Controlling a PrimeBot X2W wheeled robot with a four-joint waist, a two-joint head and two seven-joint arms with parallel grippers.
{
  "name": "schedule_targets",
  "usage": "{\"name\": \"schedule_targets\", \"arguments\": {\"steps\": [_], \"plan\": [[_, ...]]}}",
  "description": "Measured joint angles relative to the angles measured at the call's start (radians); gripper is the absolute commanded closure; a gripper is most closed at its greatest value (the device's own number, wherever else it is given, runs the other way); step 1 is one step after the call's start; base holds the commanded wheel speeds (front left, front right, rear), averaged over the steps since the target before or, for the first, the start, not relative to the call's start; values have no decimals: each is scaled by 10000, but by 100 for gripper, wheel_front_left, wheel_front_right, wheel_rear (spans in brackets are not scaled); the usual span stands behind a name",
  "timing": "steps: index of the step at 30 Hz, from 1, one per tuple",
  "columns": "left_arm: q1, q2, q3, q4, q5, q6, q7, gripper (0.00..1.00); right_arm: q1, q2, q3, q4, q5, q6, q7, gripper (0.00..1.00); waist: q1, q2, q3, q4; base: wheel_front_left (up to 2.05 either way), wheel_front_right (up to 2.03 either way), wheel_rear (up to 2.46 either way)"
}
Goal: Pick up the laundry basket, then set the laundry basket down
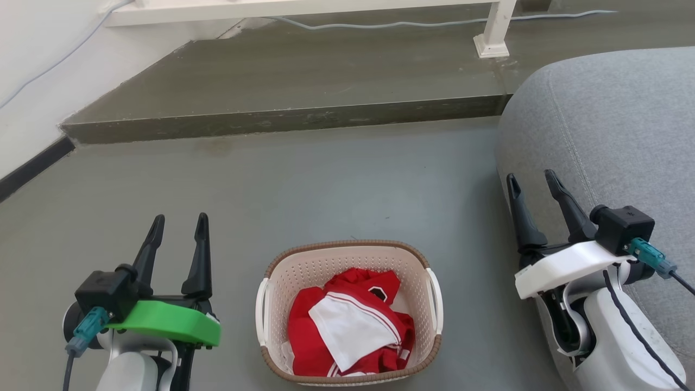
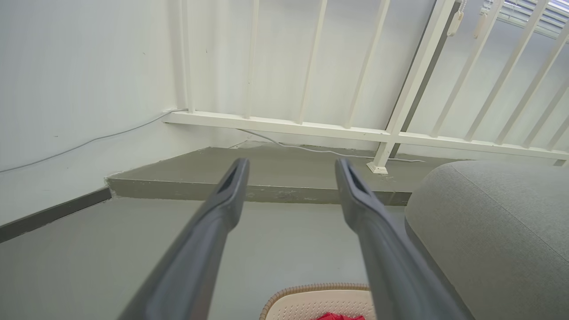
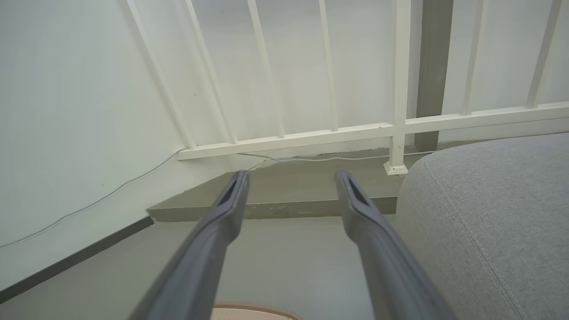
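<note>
A smooth grey floor is running away to a low raised step below a white railing, with a grey upholstered sofa bulging in at the right. The laundry basket is sitting on the floor at the near edge of the head view, between the two arms, with red and white clothes heaped inside it.

The left gripper is hanging left of the basket and the right gripper right of it, in front of the sofa. Both are holding their fingers apart on nothing and pointing towards the far step, not at the basket. The white handles are facing outwards, the left handle towards the left arm and the right handle towards the right. So each gripper is looking at a move inwards and nearer, probably downwards too. The left arm is appearing slightly closer to its handle.

The basket's near rim is grazing the bottom of the picture, and from this steep angle its long axis is proving hard to judge. How high the grippers are floating above the floor is also unclear. Both wrist views are catching just a sliver of woven rim at their bottom edges.
</note>
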Motion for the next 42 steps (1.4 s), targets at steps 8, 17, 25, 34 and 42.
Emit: {"name": "schedule_targets", "arguments": {"steps": [8,17,25,34,42], "plan": [[158,-67,140,-123,86,-132,0,0,28,161,-157,-17,-144,111,0,0,0,0,29,-33,0,0,0],[197,-136,230,-132,194,-249,2,0,191,215,-267,-15,-261,251,0,0,0,0,2,-77,0,0,0],[200,-211,314,-128,360,-297,2,0,204,247,-414,-15,-412,349,0,0,0,0,-6,-59,0,0,0],[212,-357,345,12,364,-380,17,100,235,387,-462,109,-502,349,2,100,0,0,17,-10,0,0,0],[503,-439,299,481,165,-380,59,100,758,568,-460,548,-316,349,17,100,0,0,5,0,0,0,0]]}}
